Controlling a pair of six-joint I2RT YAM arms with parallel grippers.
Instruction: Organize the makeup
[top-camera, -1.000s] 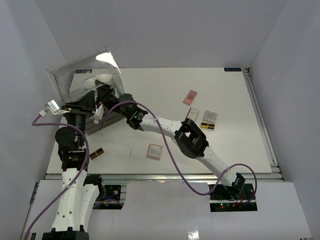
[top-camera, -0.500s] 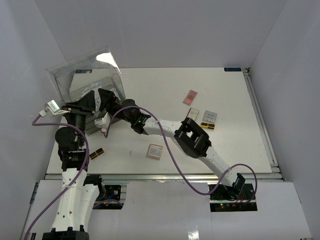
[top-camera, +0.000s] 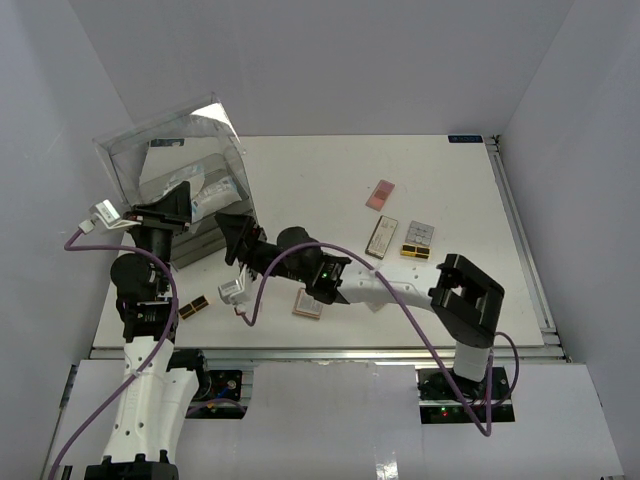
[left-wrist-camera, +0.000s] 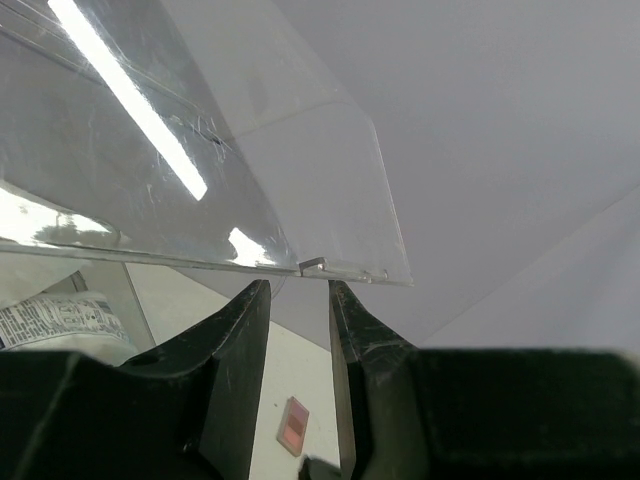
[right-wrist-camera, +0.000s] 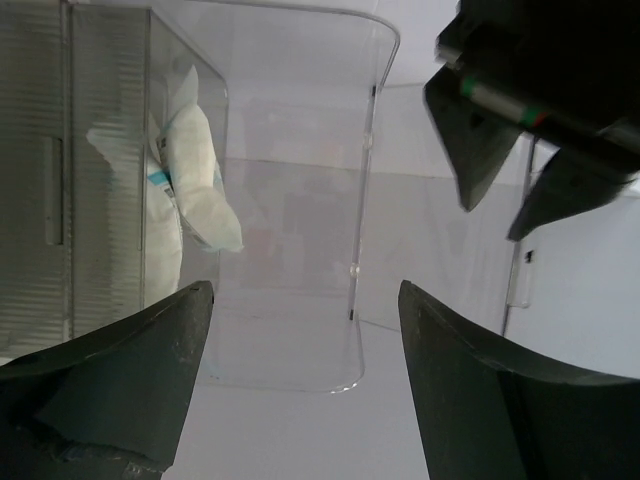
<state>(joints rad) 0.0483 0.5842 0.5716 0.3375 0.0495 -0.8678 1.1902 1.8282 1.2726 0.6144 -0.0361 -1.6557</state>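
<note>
The big clear box (top-camera: 150, 165) stands at the far left with its lid (left-wrist-camera: 250, 150) raised. Clear sachets (top-camera: 200, 195) with white-blue print lie inside it, and the right wrist view shows these sachets (right-wrist-camera: 190, 160) behind the box wall. My left gripper (top-camera: 172, 208) sits under the lid's front edge, jaws apart, with nothing between the fingers (left-wrist-camera: 250, 330). My right gripper (top-camera: 232, 232) hangs open and empty just in front of the box. On the table lie a pink palette (top-camera: 380, 194), a brown palette (top-camera: 381, 236), a black-gold palette (top-camera: 415, 252) and a square pink palette (top-camera: 309, 302).
A small black-gold piece (top-camera: 193, 306) lies near the left arm's base. A grey-white flat item (top-camera: 419, 233) sits beside the brown palette. The right arm's purple cable (top-camera: 270, 270) loops over the table. White walls close in on the left, back and right.
My right gripper has opened wide and drawn back out of the box toward the near side. The sachets now lie in the box. The left arm has not moved.
</note>
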